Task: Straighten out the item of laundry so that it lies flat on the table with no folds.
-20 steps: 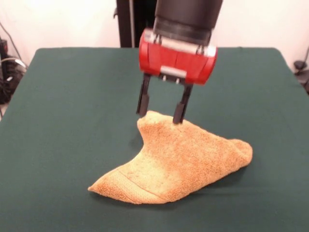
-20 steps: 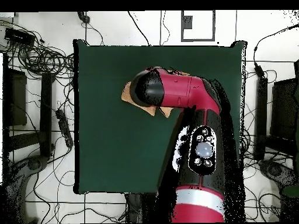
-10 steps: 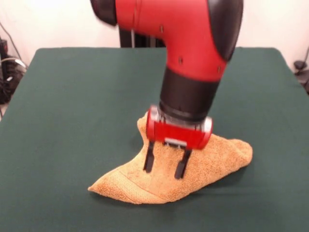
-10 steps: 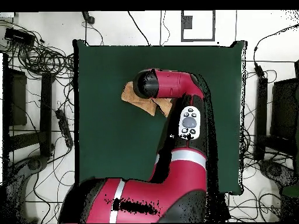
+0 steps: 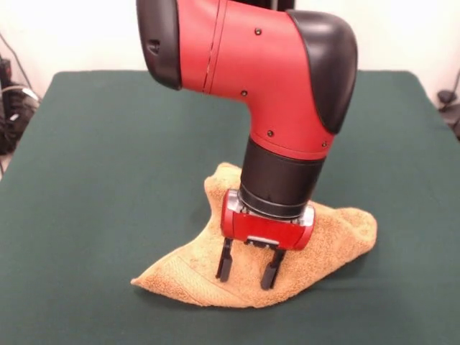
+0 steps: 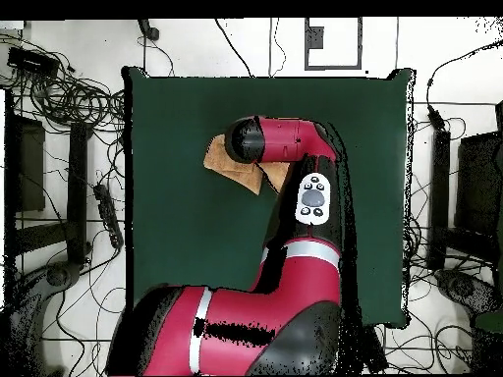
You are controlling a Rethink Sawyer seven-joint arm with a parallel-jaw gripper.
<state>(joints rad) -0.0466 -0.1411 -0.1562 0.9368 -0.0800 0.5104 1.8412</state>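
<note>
The item of laundry, an orange-tan towel, lies folded and bunched on the green table, with a woven band along its near edge. My gripper stands open right over the towel's near part, its two black fingertips down at or on the cloth. In the overhead view the arm's head covers most of the towel; only tan corners stick out beside it, and the gripper is hidden there.
The table's edges are bordered by cables and stands on the floor. My arm stretches across the table's middle from the base side.
The gripper has come down, from high above the towel to its low near part. The arm has come down over the table. The towel has hardly moved.
</note>
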